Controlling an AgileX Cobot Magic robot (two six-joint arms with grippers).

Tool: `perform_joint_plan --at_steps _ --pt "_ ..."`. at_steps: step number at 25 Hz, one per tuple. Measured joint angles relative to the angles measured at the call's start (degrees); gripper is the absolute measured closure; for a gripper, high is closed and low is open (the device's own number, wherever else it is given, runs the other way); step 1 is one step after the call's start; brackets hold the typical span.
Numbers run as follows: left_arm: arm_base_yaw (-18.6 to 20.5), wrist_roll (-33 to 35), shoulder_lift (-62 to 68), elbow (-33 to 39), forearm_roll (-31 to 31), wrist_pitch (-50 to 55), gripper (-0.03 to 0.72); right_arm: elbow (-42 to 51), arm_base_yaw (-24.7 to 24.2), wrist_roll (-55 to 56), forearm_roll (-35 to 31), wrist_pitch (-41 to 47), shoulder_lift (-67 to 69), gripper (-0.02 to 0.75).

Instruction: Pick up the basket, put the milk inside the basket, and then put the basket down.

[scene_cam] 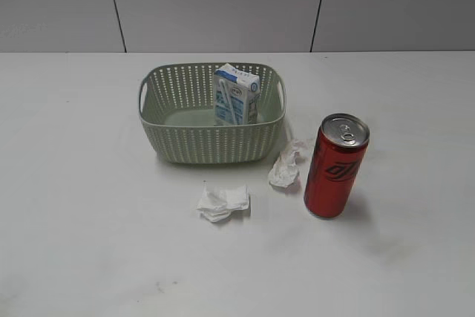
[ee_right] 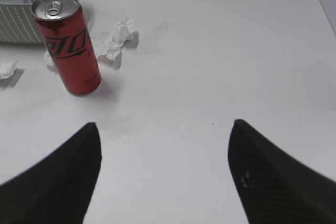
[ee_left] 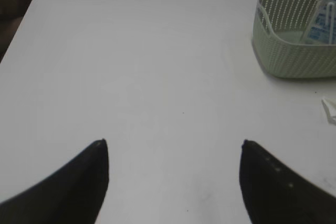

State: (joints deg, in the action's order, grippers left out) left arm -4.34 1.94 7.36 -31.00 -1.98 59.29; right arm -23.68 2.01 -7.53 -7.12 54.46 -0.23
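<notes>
Basket (scene_cam: 211, 142) rests flat on the white table (scene_cam: 89, 220), taken here as the landmark. Milk (scene_cam: 236, 95) stands upright inside it, toward the basket's far right part, gabled top rising above the rim, printed face turned to the exterior camera.

Red can (scene_cam: 336, 166) stands upright to the right of the basket and nearer the camera, apart from the basket wall. One crumpled tissue (scene_cam: 288, 164) lies between the basket's front right corner and the can, close to both. A second crumpled tissue (scene_cam: 223, 202) lies in front of the basket, apart from it.

Left gripper (ee_left: 174, 145): jaws spread wide, nothing between them, only bare table under the gap; the basket sits well off to its upper right in the left wrist view, with the milk's top visible over the rim.

Right gripper (ee_right: 165, 125): jaws also spread wide and empty, over bare table; the can is ahead and to its left, with the basket's corner behind the can.

Neither arm shows in the exterior view.
</notes>
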Motion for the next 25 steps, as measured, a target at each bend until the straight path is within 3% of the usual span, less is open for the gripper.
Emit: perform_joint_plan --at_steps 8,25 --pt "0.00 -2.89 -7.40 1.45 -0.90 0.11 0.099 0.00 0.00 0.06 0.00 0.00 0.00 0.148" --pt "0.00 -3.91 -7.65 1.74 -0.64 0.37 0.099 0.00 0.00 -1.20 -0.20 -0.06 0.00 0.148"
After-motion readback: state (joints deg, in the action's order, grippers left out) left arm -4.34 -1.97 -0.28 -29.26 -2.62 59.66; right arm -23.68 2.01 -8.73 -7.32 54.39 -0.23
